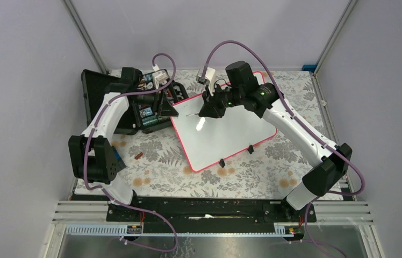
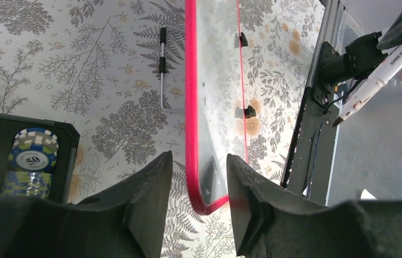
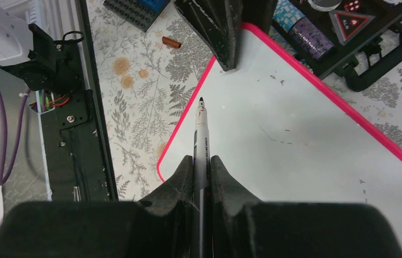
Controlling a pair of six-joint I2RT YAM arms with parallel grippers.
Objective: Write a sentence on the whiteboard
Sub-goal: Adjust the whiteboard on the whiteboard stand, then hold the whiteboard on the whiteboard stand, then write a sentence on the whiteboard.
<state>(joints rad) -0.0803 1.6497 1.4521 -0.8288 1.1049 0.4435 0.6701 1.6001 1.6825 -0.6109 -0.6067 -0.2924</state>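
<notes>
Marker (image 3: 201,129) pinched tight btwn the R claw (image 3: 201,161) fingers, barrel running straight fwd past the tips, dark nib at the far end. Whiteboard (image 3: 295,107) lies under and ahead of that claw. The nib sits right at the board's pink-red rim nr a rounded corner; whether it touches the surface can't be told. To the right of the nib the board face carries a few faint dark specks and a thin stroke (image 3: 274,137). Ahead-left of the R claw, off the board, a small brown cylinder (image 3: 170,42) lies on the fern-print table cover (image 3: 134,107).

L claw (image 2: 199,157) fingers are spread, w/ the board's rim and corner running up btwn them; a gap shows on one side, so no squeeze seen. Fwd of its tips, two black clips (image 2: 249,112) sit on the board's other long edge. Fwd and left of the tips is a bent wire rod (image 2: 162,70) w/ black sleeves. At its left is a black case (image 2: 64,145) holding poker chips (image 2: 32,156).

From the top cam the two claws are just beside each other over the board's far-left part.
</notes>
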